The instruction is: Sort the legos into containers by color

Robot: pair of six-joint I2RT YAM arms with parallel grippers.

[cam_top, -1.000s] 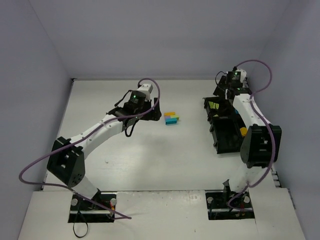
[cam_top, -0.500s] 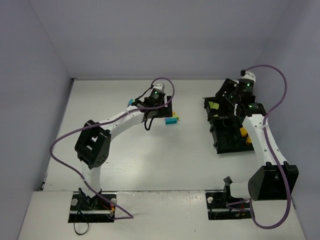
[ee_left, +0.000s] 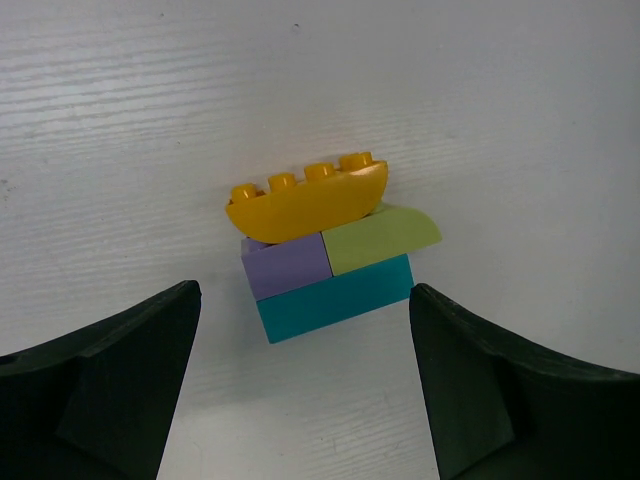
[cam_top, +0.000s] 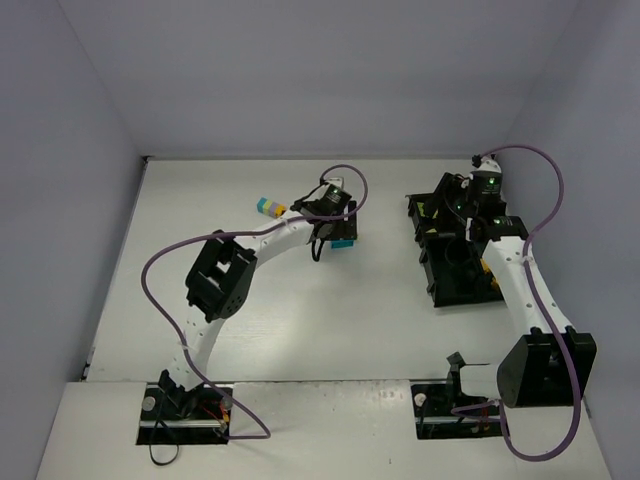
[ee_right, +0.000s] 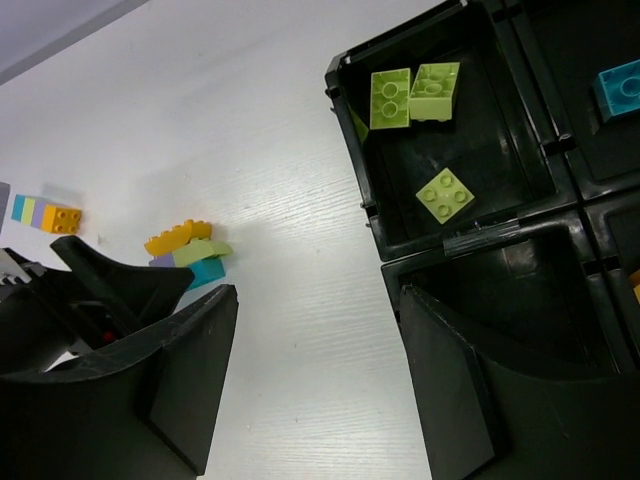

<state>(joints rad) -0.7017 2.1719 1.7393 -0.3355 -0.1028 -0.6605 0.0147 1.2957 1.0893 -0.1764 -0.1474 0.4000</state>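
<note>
A lego cluster (ee_left: 330, 262) lies on the white table: an orange curved brick on top, lavender and lime bricks below it, and a cyan brick at the base. It also shows in the top view (cam_top: 344, 243) and the right wrist view (ee_right: 188, 255). My left gripper (ee_left: 305, 400) is open just short of it, one finger on each side, not touching it. A second small cluster (cam_top: 268, 207) of cyan, yellow and orange lies further left. The black divided tray (cam_top: 445, 290) stands at the right. My right gripper (ee_right: 310, 390) is open and empty above the tray's left edge.
One tray compartment (ee_right: 500, 170) holds three lime bricks (ee_right: 410, 95). A cyan brick (ee_right: 620, 90) lies in the compartment to its right. The left arm's purple cable (cam_top: 160, 270) loops over the table. Grey walls close in the back and both sides.
My left arm has reached further right, and its open gripper now sits at the cluster. The small cluster on the left has come into full view. My right gripper has shifted slightly over the tray.
</note>
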